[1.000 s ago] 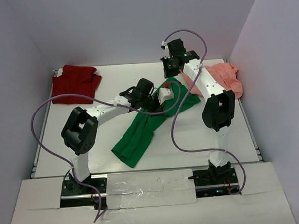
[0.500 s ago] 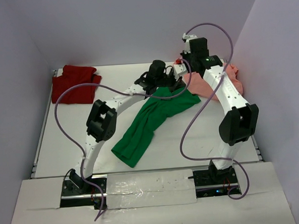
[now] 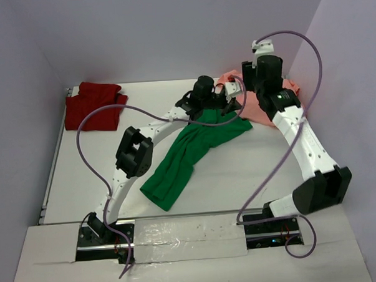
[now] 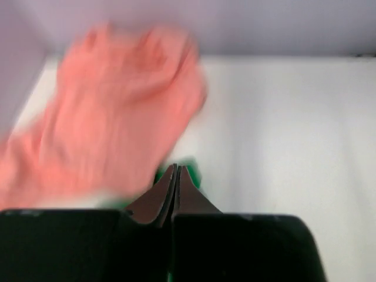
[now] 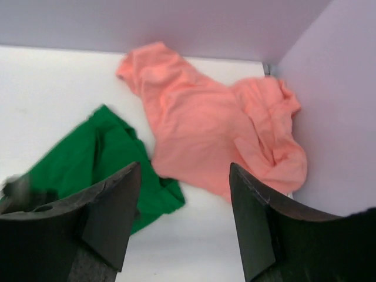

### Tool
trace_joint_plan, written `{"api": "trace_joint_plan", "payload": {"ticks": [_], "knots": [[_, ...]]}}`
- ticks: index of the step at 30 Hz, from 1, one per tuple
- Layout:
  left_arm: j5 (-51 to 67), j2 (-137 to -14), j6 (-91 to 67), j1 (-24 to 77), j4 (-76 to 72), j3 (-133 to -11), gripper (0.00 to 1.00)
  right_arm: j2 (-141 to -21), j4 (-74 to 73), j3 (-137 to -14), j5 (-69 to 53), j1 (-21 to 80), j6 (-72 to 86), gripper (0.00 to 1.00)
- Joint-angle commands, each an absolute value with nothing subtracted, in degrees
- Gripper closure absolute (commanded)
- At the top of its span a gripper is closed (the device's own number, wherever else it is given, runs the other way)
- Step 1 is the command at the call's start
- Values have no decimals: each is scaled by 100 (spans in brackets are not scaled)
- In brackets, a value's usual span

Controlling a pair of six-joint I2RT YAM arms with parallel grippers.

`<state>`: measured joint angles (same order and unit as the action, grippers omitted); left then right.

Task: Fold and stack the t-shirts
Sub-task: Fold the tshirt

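The green t-shirt (image 3: 182, 157) lies stretched in a long crumpled band from the table's middle toward the back right. My left gripper (image 3: 225, 97) is shut on nothing above its far end; green cloth (image 4: 191, 167) shows at the closed tips (image 4: 176, 167). The salmon pink t-shirt (image 3: 256, 105) lies crumpled in the back right corner, touching the green one (image 5: 94, 153). Above where the two shirts meet, my right gripper (image 3: 248, 82) hangs open with nothing between its jaws (image 5: 185, 165); the pink cloth (image 5: 200, 129) lies below them. A dark red t-shirt (image 3: 93, 104) sits bunched at the back left.
Purple walls (image 3: 171, 35) close in the white table (image 3: 251, 169) at the back and on both sides. The right wall (image 5: 329, 106) stands close beside the pink shirt. Purple cables (image 3: 88, 151) loop over both arms.
My left gripper has moved from the middle toward the back right. My right arm has swung right, and its gripper has gone from shut to open.
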<state>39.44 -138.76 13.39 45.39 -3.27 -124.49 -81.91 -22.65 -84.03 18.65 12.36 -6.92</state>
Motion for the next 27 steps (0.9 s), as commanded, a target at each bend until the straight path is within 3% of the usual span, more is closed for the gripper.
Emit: {"api": "trace_joint_plan", "payload": {"ticks": [1, 5, 27], "knots": [[2725, -14178, 483, 3876, 809, -11656, 100, -7223, -1519, -8823, 1959, 1450, -817, 31], [2664, -14098, 413, 3797, 835, -11409, 100, -7813, -2162, -9404, 2198, 1389, -598, 31], [3577, -13966, 457, 3981, 703, -11513, 100, -7972, -2048, -8974, 1890, 1389, -448, 31]]}}
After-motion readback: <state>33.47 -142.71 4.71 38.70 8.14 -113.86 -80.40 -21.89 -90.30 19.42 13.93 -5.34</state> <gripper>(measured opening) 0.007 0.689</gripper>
